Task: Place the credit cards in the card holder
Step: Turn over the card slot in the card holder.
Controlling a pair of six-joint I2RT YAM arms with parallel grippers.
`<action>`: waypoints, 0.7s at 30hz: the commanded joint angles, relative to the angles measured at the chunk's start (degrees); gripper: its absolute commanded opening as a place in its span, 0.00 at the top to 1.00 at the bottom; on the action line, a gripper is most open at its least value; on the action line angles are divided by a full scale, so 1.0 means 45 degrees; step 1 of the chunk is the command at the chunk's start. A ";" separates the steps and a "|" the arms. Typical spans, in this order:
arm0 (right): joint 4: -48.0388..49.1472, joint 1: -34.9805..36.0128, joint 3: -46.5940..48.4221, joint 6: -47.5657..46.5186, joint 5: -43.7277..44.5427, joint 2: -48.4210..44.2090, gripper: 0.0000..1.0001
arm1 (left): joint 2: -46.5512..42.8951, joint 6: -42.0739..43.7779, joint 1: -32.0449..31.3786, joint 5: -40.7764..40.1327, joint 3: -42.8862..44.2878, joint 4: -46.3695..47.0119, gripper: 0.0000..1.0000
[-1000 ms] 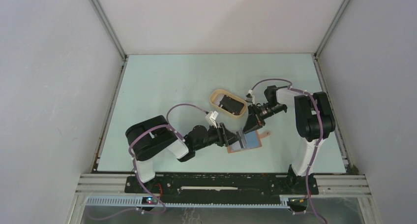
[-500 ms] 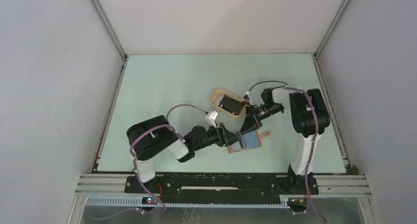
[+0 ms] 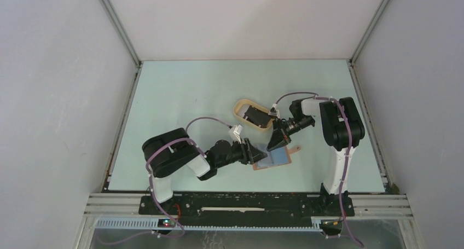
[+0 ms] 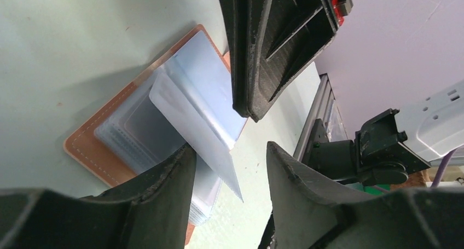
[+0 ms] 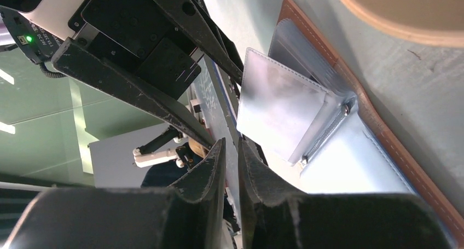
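Now, at the left pincer [image 4: 230,150]: stands apart, straddles a raised pale-blue leaf [image 4: 189,126] of the card holder [image 3: 280,158], touches that leaf with one finger only and props it off the pages below. No clamp on it, by the look.

Just beyond those tips, across the leaf: the right pincer [image 5: 231,143], aimed down at a slant, fingers set almost together with only a thin slit between. No telling from either wrist view of any card in that slit. Directly ahead of the right tips, very near but apart: the leaf's broad face, leaning toward the left pincer.

Under both pincers: the holder itself, open on the tabletop [image 3: 191,96], long axis roughly in line with the left pincer's reach and crosswise to the right one's approach, little snap tab [image 3: 296,149] out past the right tips.

Farther out, behind and beside the right pincer: the oval tray [image 5: 405,11], with the credit cards [image 3: 255,116] as a dark shape inside, apart from the holder.

Probably turns, then, on the page laid bare on the right pincer's side of the leaf. Likely a feed from that side, with the left only holding the way open. Right arm also slightly nearer the tray for any fetch.
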 commanded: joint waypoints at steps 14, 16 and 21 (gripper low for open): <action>0.0938 0.0046 0.0143 0.0688 0.1073 -0.0439 0.82 | -0.0447 0.0013 0.0084 -0.1200 0.0549 -0.2548 0.92; 0.1010 0.0041 0.0134 0.0658 0.1227 -0.0698 0.82 | -0.0652 0.0005 0.0084 -0.1522 0.0549 -0.3124 0.94; 0.1243 0.0048 0.0144 0.0270 0.1796 -0.1914 0.82 | -0.1253 0.0069 0.0074 -0.2251 0.0380 -0.4051 0.83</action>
